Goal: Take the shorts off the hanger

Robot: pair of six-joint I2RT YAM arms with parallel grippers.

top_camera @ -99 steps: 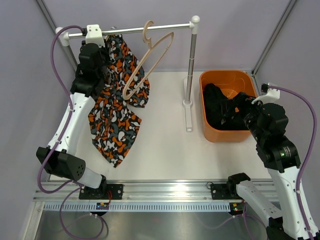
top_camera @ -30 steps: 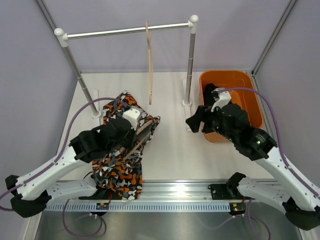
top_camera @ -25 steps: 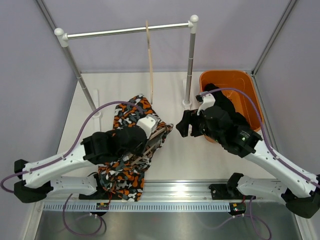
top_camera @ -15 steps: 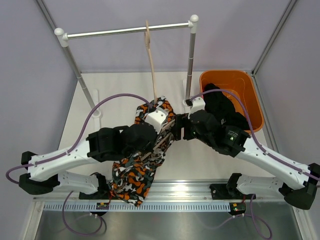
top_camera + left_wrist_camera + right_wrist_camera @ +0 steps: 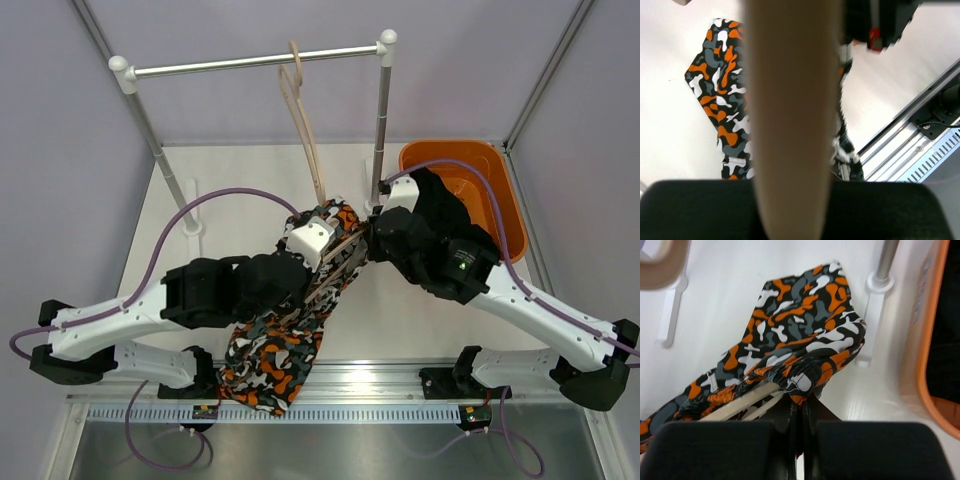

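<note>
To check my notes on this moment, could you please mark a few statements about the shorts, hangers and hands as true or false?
1. The right hand is closed on the patterned shorts. True.
2. The orange bin is empty. False: the black shorts lie in it.
3. A bare hanger hangs on the rail. True.
4. Both pairs of shorts hang from the rail. False: neither does.
5. The left hand is open and empty. False: it is closed on a second hanger, which carries the patterned shorts.
</note>
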